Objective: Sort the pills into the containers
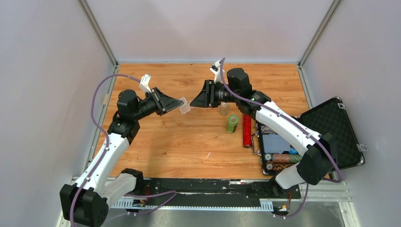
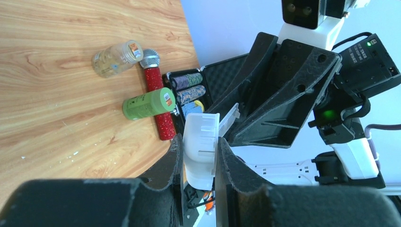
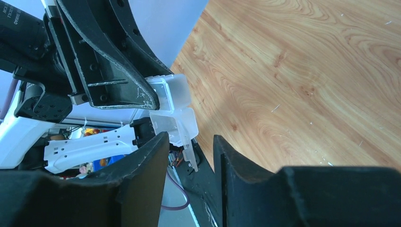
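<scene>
The left jaws clamp a small clear box (image 1: pixel 184 105) at mid-frame, above the tabletop (image 1: pixel 179 142). The right jaws stand apart, just beside its open lid (image 2: pixel 229 117).

Top cam: bright, even light from overhead, soft short shadows under the arms on the table (image 1: pixel 189 142), no hard glare, pale walls a bit washed out. Sharp throughout; wall posts lean outward w/ wide-angle distortion. Left wrist cam: left fingers (image 2: pixel 165 175) dark & blurred at bottom, clear box (image 2: pixel 201 146) blown nearly white, bg crisp. Right wrist cam: right fingers (image 3: pixel 142 165) soft, underexposed; wood grain sharp, dim shadow band near table edge.
</scene>
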`<move>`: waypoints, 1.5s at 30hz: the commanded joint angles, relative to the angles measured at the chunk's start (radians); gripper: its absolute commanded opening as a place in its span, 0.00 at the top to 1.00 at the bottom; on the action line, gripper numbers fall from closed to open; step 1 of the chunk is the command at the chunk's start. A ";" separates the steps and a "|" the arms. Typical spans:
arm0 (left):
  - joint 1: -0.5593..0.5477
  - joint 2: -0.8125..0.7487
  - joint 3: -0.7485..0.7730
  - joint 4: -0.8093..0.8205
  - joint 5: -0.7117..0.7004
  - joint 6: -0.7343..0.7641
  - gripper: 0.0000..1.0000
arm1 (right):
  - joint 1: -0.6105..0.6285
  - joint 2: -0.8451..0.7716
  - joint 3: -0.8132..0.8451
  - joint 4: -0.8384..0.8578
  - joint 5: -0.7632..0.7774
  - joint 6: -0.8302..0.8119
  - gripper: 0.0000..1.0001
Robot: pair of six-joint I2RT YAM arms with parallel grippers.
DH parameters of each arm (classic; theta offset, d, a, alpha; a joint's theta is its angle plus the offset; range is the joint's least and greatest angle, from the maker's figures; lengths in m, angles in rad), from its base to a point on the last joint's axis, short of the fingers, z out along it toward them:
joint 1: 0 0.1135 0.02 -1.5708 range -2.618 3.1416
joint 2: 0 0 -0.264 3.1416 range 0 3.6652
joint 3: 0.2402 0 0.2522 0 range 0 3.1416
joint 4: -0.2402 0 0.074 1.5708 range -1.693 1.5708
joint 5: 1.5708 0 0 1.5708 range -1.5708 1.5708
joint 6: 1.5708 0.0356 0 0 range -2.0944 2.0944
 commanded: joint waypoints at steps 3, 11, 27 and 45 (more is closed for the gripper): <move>0.003 -0.017 -0.005 0.029 0.011 -0.002 0.99 | -0.009 0.007 -0.007 0.068 -0.031 0.022 0.71; 0.003 -0.025 -0.004 -0.002 -0.015 0.016 0.27 | -0.013 0.018 -0.014 0.073 -0.038 0.019 1.00; 0.003 -0.023 0.053 -0.475 -0.335 0.196 0.00 | -0.008 0.185 -0.120 -0.015 0.050 -0.081 1.00; 0.003 -0.037 0.071 -0.608 -0.397 0.250 0.00 | 0.022 0.470 -0.005 -0.055 0.065 -0.262 0.92</move>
